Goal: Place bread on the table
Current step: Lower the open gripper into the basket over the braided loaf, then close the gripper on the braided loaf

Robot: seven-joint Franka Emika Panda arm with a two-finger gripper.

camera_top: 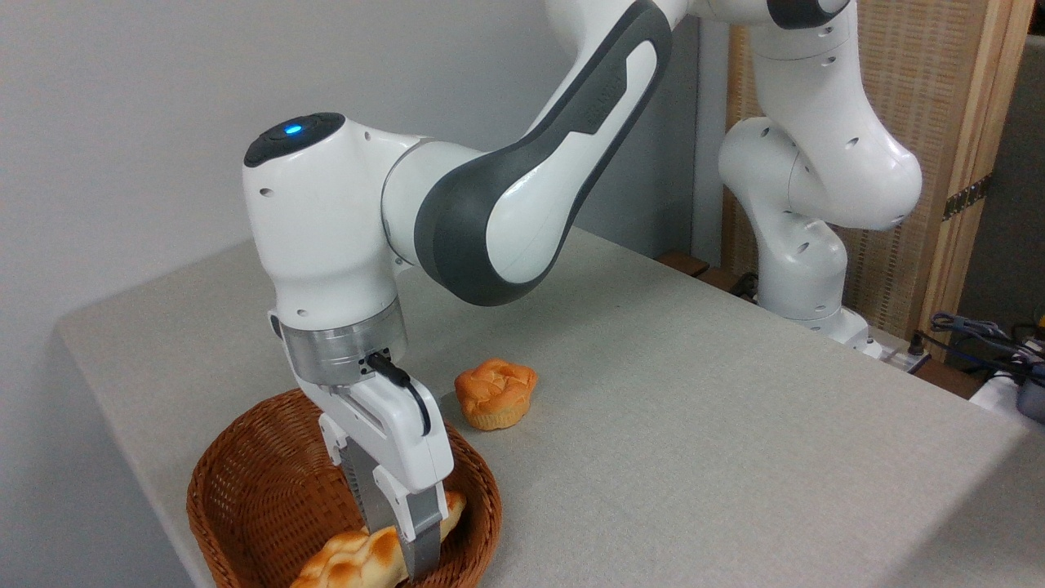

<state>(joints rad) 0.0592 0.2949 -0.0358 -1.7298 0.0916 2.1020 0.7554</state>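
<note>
Brown woven wicker forms the basket [245, 482] at the 7 o'clock corner of the table [694, 425], and my gripper [400, 547] reaches down into it. My two fingers [418, 535] point downward and stand on either side of the bread [359, 559], the braided golden loaf with pale patches. The loaf lies inside the basket, one end toward 7 o'clock at the frame's lower edge and the other toward 1 o'clock, just past my fingers. The far contact is hidden, so I cannot tell whether the fingers are closed against the loaf, nor whether it is lifted clear of the basket floor. A small round orange bun [495, 394] sits on the grey-beige fabric, beside the basket at its 1 o'clock side.
</note>
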